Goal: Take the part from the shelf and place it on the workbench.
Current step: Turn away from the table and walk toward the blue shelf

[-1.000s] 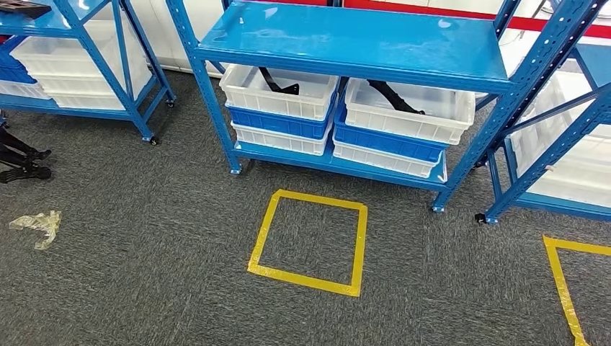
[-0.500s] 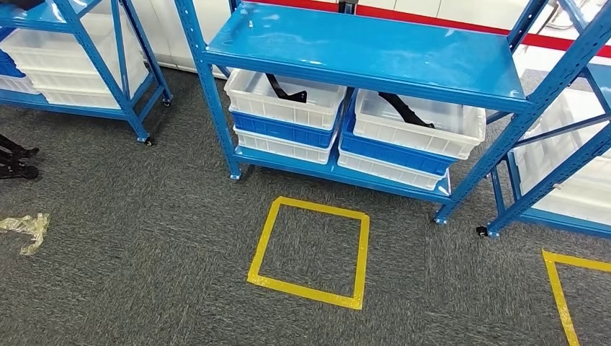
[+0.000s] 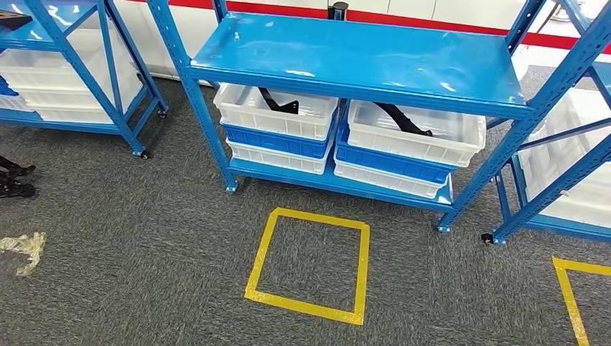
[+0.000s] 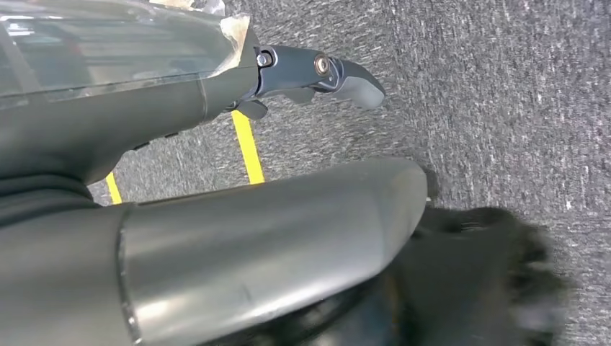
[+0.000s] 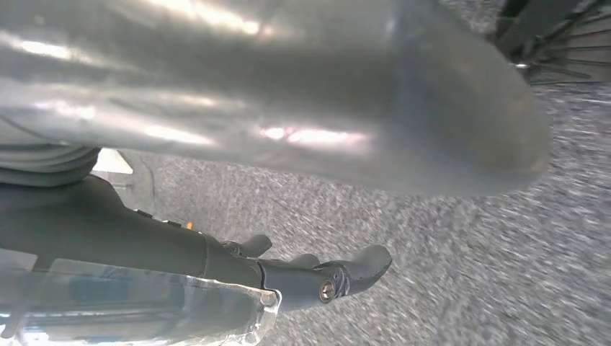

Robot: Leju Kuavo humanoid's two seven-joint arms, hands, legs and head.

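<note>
A blue metal shelf (image 3: 360, 58) stands ahead on grey carpet. Its lower level holds stacked white and blue bins. A black part (image 3: 279, 101) lies in the top left white bin (image 3: 245, 115), and another black part (image 3: 405, 120) lies in the top right white bin (image 3: 461, 137). My left hand (image 4: 317, 72) hangs over the carpet in the left wrist view, fingers stretched out and holding nothing. My right hand (image 5: 320, 277) hangs the same way in the right wrist view, also with nothing in it.
A yellow tape square (image 3: 310, 263) marks the floor in front of the shelf, and a second tape mark (image 3: 573, 288) lies at the right. More blue shelves with white bins stand left (image 3: 72, 65) and right (image 3: 569, 144). A crumpled plastic scrap (image 3: 21, 249) lies on the carpet.
The whole picture has shifted: the camera has moved, so the shelf and yellow square now sit a little lower and more of the red-striped wall shows behind.
</note>
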